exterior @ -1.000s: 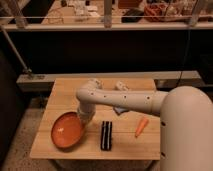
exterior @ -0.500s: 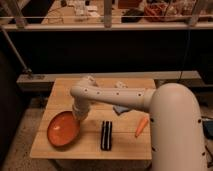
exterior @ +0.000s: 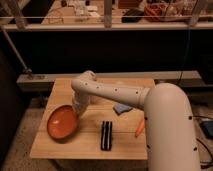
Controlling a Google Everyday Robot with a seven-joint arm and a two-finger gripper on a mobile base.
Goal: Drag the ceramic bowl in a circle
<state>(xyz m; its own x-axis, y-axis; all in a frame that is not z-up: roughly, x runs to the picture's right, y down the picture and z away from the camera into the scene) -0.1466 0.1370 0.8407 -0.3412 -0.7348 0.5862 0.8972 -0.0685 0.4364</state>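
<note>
The ceramic bowl is a wide, shallow orange dish held over the left part of the wooden table. It looks tipped, with its glossy inside facing the camera. My white arm reaches from the right across the table and bends down to the bowl's upper right rim. The gripper sits right at that rim, holding it; the wrist hides how it meets the bowl.
A black rectangular object lies at the table's front middle. An orange carrot-like item rests to its right, and a blue-grey piece lies behind it. A dark rail and shelf run behind the table.
The bowl has moved left and a little toward the back, and the arm's elbow has swung left with it. The other items stayed put.
</note>
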